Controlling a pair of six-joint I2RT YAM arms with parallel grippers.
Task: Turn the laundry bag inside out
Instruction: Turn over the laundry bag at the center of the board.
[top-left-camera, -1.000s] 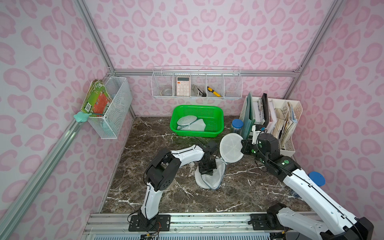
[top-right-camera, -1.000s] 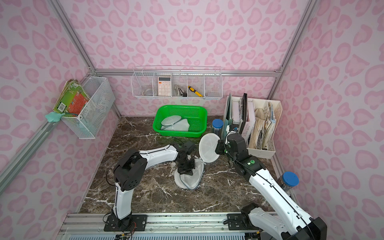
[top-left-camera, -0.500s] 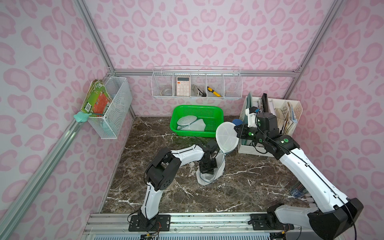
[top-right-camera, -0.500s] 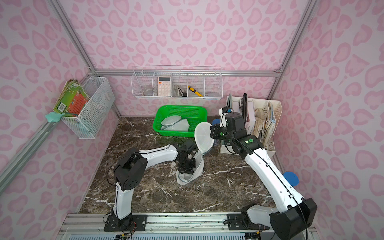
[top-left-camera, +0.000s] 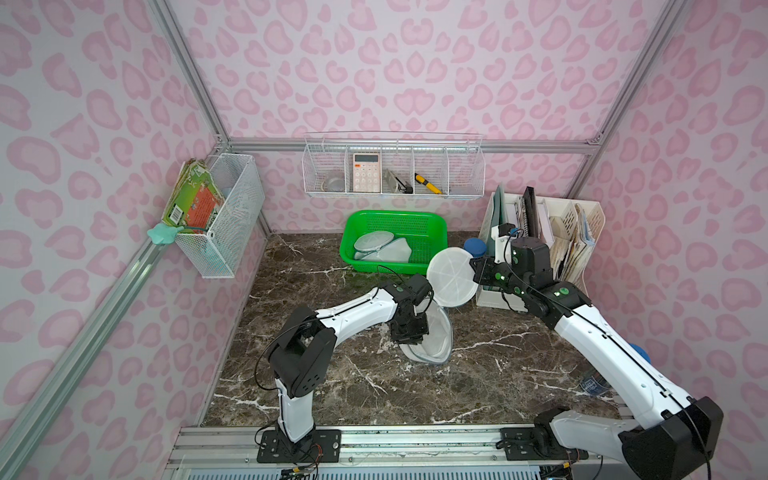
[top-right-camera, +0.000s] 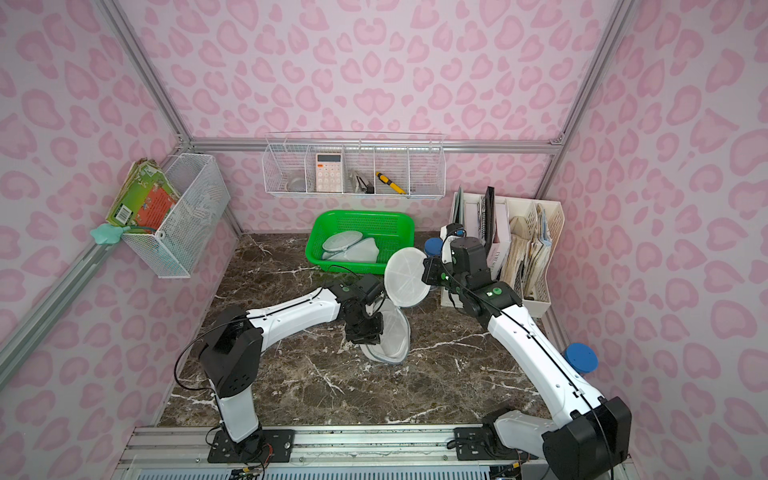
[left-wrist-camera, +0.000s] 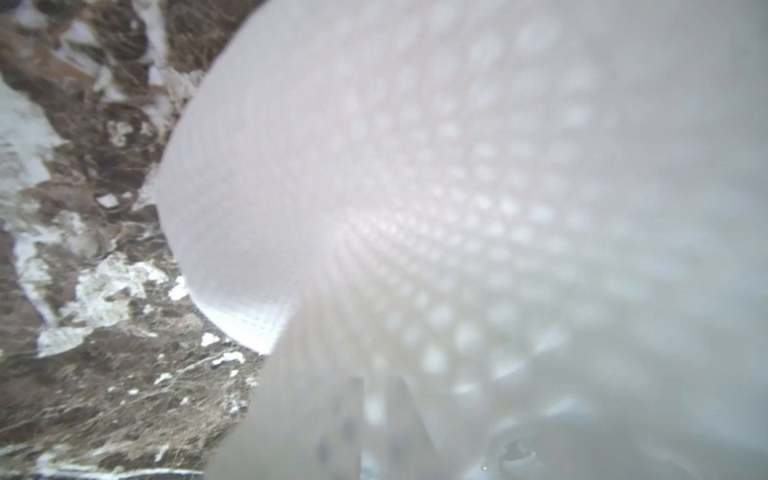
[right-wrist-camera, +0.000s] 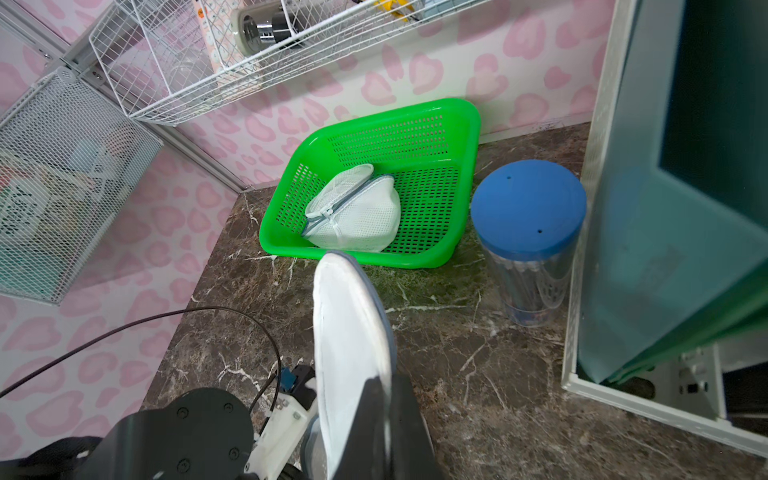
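Right wrist view: right gripper (right-wrist-camera: 384, 399) pinches the bag (right-wrist-camera: 353, 332) by its raised rim; below, near table (top-left-camera: 332, 395) centre, left gripper (top-left-camera: 409, 337) sits inside it, jaws hidden, so I cannot tell whether it is open or closed.

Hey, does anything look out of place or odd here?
Nothing spilled. The laundry bag looks odd: the right gripper pinches its round end upright in mid-air; the rest sags on the table around the left gripper.
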